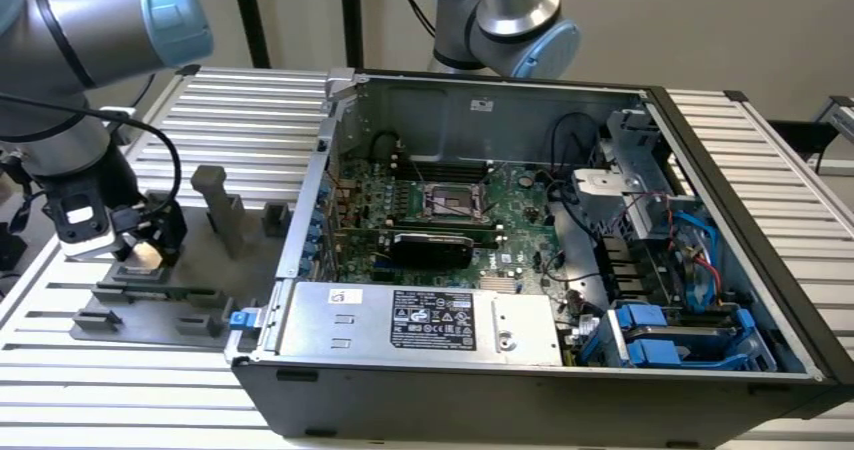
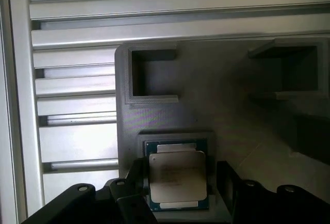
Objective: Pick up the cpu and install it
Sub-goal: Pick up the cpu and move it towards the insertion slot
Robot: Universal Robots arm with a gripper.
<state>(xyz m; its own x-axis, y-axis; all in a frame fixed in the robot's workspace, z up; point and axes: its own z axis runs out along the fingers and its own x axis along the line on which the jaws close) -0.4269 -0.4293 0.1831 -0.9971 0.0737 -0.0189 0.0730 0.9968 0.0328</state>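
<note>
The cpu (image 2: 178, 175), a flat square chip with a silver-grey top, lies in a shallow recess of the grey fixture plate (image 2: 232, 126). My gripper (image 2: 180, 188) is open and straddles it. One black finger (image 2: 135, 182) is close against one side of the chip, and the other finger (image 2: 227, 182) stands a little off the opposite side. In the exterior view my gripper (image 1: 143, 255) hangs low over the fixture plate (image 1: 200, 275) at the exterior view's left, beside the open computer case (image 1: 534, 370). The motherboard's socket (image 1: 451, 205) lies inside the case.
A tall grey post (image 1: 214, 205) and small blocks (image 1: 100, 320) rise from the fixture plate near the gripper. Two square pockets (image 2: 152, 74) (image 2: 289, 72) sit beyond the chip. The case walls, cables (image 1: 587, 150) and drive bays (image 1: 667, 335) surround the motherboard. A second arm (image 1: 514, 20) stands behind the case.
</note>
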